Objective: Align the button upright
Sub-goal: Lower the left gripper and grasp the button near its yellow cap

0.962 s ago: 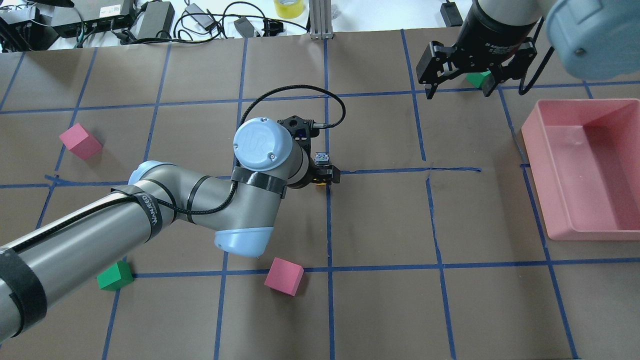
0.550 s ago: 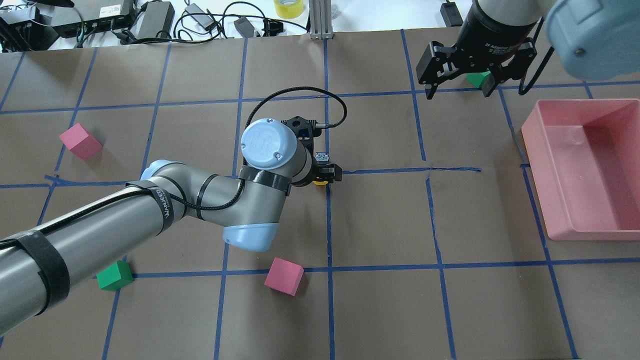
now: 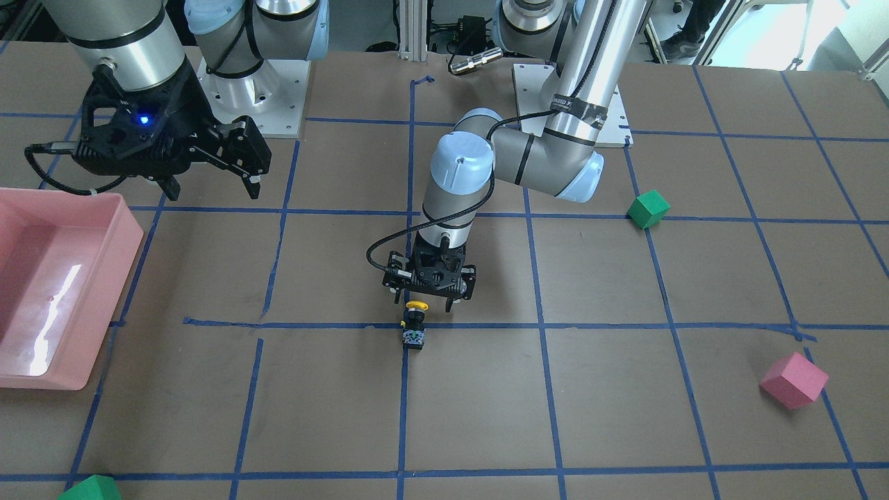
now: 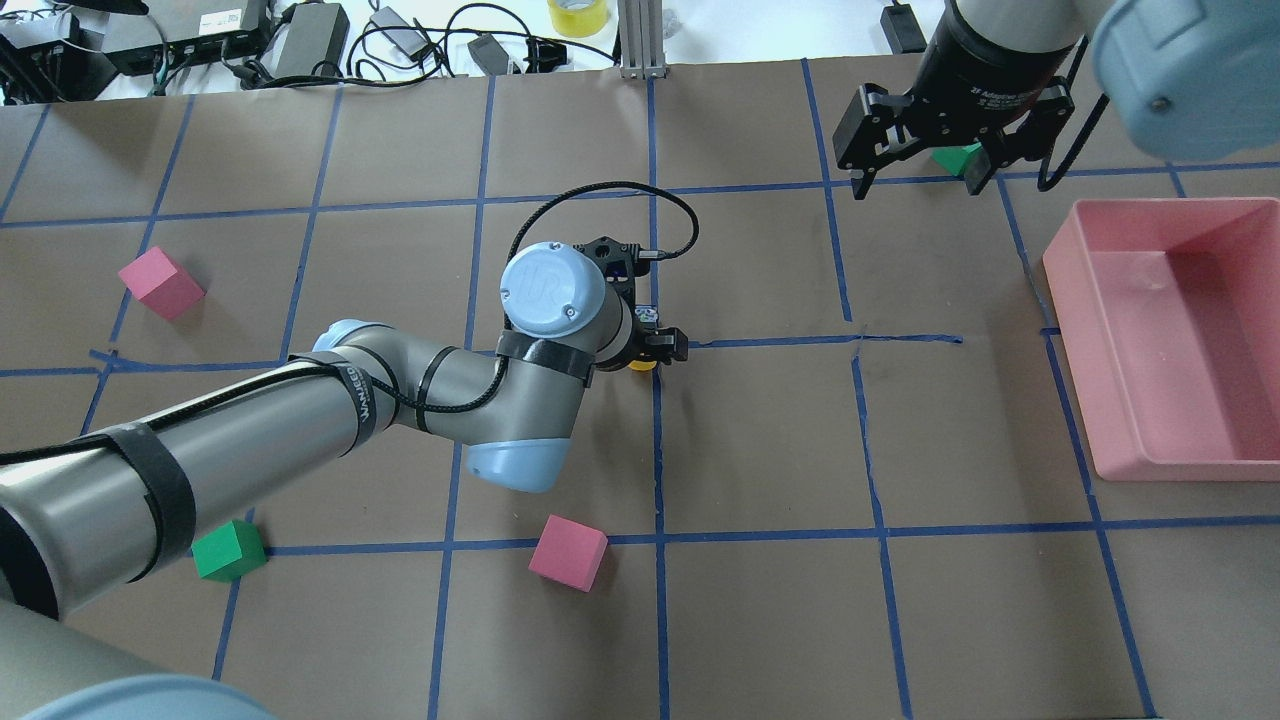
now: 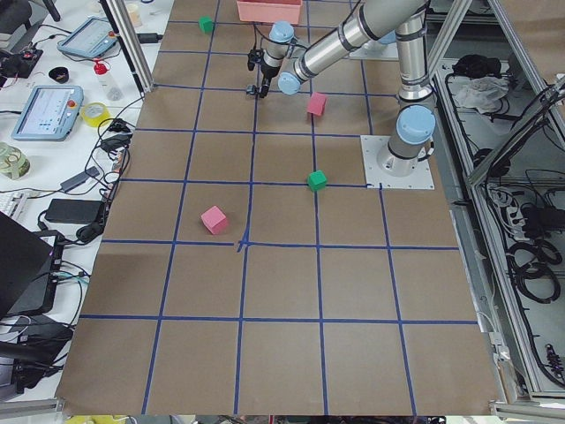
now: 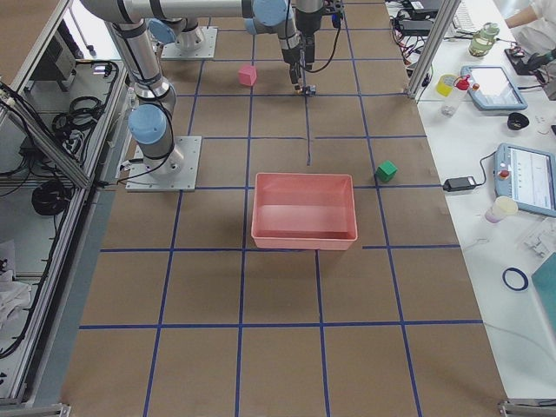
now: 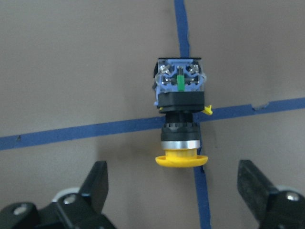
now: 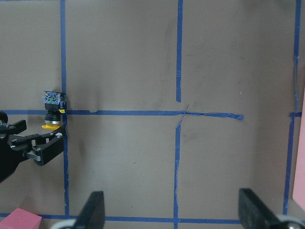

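The button lies on its side on a blue tape crossing, with its yellow cap toward my left gripper and its square base away from it. It also shows in the front view, the overhead view and the right wrist view. My left gripper is open and hovers low, just short of the cap, with one finger on each side and touching nothing. It shows in the overhead view too. My right gripper is open and empty, high over the far right of the table.
A pink bin stands at the right edge. Pink cubes and a green cube lie on the left and near side. Another green cube sits toward the far edge. Cables and gear line the far edge.
My left gripper has moved down. The gripper stays open by the button. The button and the right arm have not moved.
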### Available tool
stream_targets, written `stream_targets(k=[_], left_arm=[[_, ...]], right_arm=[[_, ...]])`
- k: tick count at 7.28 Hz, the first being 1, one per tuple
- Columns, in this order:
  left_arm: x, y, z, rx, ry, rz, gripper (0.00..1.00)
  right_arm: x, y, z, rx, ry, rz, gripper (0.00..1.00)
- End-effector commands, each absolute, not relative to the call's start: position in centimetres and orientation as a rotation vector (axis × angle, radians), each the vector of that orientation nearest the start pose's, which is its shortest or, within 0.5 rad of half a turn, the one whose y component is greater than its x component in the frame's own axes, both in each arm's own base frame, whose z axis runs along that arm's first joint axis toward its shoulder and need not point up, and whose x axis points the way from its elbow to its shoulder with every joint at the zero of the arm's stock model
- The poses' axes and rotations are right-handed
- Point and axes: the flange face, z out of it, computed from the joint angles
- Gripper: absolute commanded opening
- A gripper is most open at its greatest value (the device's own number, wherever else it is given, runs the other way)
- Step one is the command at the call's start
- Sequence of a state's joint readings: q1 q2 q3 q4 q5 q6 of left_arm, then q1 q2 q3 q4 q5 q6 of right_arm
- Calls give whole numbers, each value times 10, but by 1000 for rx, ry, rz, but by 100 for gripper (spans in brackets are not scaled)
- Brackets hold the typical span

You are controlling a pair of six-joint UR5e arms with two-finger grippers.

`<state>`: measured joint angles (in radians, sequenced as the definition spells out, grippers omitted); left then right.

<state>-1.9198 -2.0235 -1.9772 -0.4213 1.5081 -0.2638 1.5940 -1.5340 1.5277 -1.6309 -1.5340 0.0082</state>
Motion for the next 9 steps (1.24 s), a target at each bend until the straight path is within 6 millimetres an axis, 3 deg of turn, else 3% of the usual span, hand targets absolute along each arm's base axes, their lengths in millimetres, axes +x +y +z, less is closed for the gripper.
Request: stream_targets(k=[1,3,5,6,9], left_arm=[[-327,-486,173,159,3262,-404,89],[-327,-486,172,173,3266,-400,63],[-329,-492,179,191,3266,-417,57],[-331,-496,182,199,3264,-428,66],[-332,-499,174,215,3261,-412,66]], right_arm=[[149,-510,495,-28,3102,-97,100],[149,-510,494,-26,3102,-94,100],[149,-510,494,-28,3102,-94,100],[149,-510,494,-26,3102,-94,100],[149,-511,493,-26,3102,-92,100]])
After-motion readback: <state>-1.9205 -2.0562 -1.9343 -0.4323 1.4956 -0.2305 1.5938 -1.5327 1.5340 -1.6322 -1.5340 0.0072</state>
